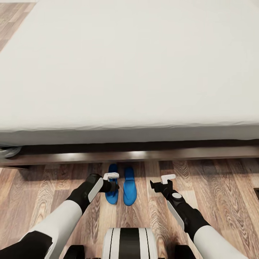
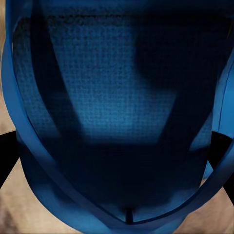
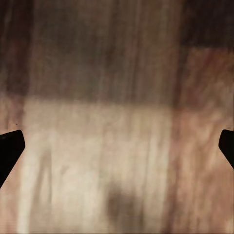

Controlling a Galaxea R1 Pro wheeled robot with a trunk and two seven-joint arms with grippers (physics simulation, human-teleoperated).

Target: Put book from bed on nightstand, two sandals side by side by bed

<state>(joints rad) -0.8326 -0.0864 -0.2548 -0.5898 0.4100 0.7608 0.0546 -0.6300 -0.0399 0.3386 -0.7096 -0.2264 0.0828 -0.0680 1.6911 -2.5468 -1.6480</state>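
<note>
Two blue sandals lie side by side on the wood floor just in front of the bed frame: the left sandal and the right sandal. My left gripper hangs low over the left sandal and is open, with one dark fingertip on either side of it. My right gripper is open over bare floor to the right of the pair, with nothing between its fingers. The light-grey mattress spans the upper head view. The book and the nightstand are out of view.
The wood-plank floor stretches along the bed's side. A grey rounded shape sits under the mattress at the far left. A dark corner shows at the right edge. My base is just behind the sandals.
</note>
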